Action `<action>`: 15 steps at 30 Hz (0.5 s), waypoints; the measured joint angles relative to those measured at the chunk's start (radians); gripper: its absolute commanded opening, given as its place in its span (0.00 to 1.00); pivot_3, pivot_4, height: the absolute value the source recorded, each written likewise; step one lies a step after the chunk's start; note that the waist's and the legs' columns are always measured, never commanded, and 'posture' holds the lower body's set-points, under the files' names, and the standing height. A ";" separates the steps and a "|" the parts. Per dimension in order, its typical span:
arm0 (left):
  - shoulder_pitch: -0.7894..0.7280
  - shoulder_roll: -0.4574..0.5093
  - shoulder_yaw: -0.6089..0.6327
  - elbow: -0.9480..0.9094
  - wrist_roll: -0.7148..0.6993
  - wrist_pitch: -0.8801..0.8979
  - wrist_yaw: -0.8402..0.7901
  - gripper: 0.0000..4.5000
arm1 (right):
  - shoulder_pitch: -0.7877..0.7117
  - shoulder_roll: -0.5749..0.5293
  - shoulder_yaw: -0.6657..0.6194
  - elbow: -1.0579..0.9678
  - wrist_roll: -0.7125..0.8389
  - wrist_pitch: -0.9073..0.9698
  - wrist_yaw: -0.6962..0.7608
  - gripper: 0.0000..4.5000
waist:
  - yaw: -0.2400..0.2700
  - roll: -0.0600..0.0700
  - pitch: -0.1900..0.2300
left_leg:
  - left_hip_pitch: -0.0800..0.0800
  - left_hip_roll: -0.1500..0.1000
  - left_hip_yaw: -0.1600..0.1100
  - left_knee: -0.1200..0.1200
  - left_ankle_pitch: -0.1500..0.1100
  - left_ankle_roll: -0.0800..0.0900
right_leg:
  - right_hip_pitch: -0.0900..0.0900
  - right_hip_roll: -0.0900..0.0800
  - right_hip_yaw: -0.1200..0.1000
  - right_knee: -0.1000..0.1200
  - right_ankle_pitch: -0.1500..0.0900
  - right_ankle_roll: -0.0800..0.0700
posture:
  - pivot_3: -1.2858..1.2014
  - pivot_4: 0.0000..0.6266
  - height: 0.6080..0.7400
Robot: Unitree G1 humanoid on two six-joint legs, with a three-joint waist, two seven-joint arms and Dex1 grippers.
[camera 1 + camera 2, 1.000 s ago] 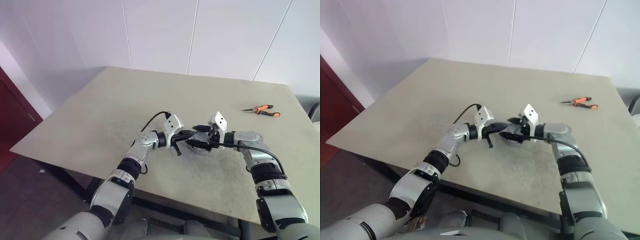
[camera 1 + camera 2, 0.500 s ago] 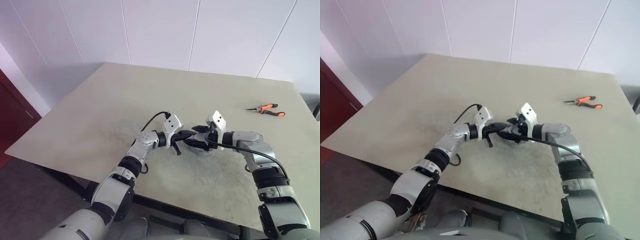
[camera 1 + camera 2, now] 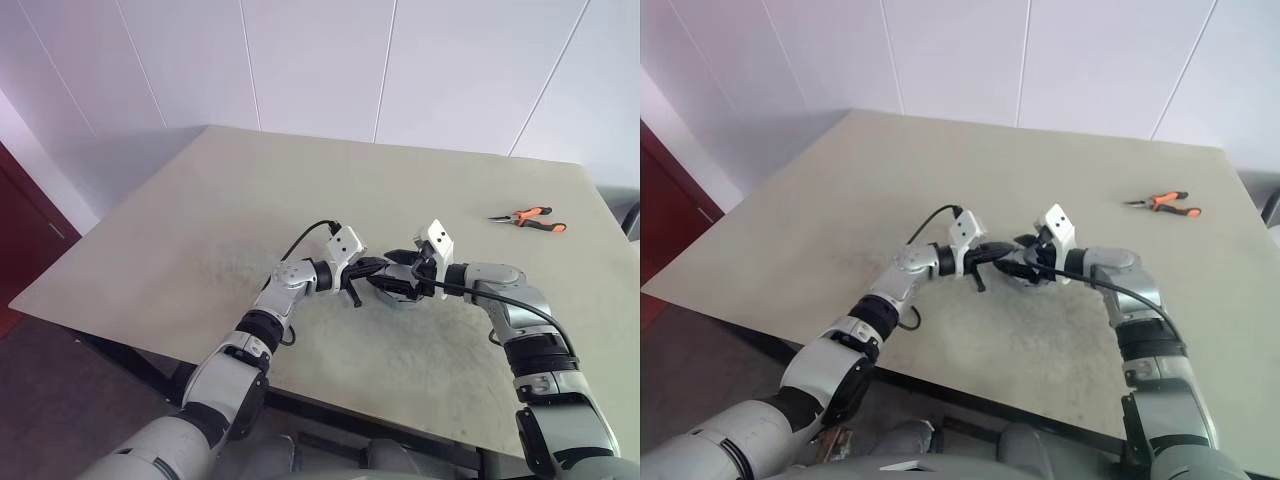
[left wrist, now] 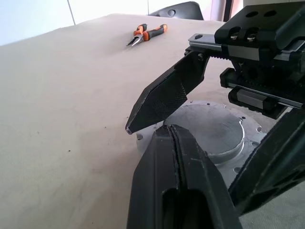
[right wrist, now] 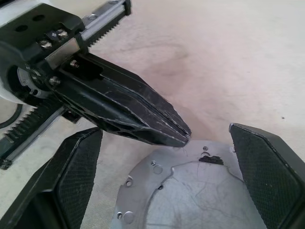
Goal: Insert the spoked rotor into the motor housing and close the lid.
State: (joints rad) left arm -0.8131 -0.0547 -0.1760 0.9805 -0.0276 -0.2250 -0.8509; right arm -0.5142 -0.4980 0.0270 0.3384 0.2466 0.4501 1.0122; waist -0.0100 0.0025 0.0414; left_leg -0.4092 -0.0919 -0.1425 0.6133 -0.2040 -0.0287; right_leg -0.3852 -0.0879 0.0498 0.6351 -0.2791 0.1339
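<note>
The motor housing (image 5: 190, 200) lies on the table with its pale silvery flat side up. My right gripper (image 5: 165, 143) is open, with one finger on each side of the housing, and I cannot tell whether the fingers touch it. My left gripper (image 4: 170, 133) is shut with nothing in it, and its tips hover at the housing's edge between the right fingers (image 4: 164, 98). In the head views both grippers meet over the housing (image 3: 402, 296) at mid-table. The spoked rotor and the lid are out of view.
Orange-handled pliers (image 3: 528, 218) lie far back on the right of the beige table (image 3: 200, 250). White wall panels stand behind the table. A black cable loops from my left wrist (image 3: 305, 237).
The head camera's view has shifted slightly. Both grippers stay where they were at the housing, the left shut and the right open.
</note>
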 measured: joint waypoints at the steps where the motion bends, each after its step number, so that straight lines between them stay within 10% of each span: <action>1: 0.000 0.000 0.000 0.000 0.000 0.000 0.001 0.00 | 0.000 0.000 0.000 0.000 0.002 0.000 -0.002 0.98 | 0.000 0.000 0.000 | 0.000 0.000 0.000 0.000 0.000 0.000 | 0.000 0.000 0.000 0.000 0.000 0.000 | 0.52 0.00 1.00; 15: 0.041 0.036 0.004 -0.060 -0.005 0.020 -0.016 0.00 | -0.026 -0.060 0.004 0.087 -0.067 -0.084 -0.069 0.98 | -0.002 0.000 0.000 | 0.002 0.000 0.000 0.000 0.000 0.000 | 0.000 0.000 0.001 0.002 0.000 0.000 | 0.52 0.00 1.00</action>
State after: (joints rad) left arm -0.7723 -0.0190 -0.1715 0.9205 -0.0327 -0.2055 -0.8667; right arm -0.5400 -0.5584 0.0312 0.4256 0.1798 0.3661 0.9427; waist -0.0122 0.0028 0.0413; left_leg -0.4076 -0.0918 -0.1423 0.6136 -0.2038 -0.0289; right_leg -0.3849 -0.0877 0.0503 0.6373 -0.2790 0.1337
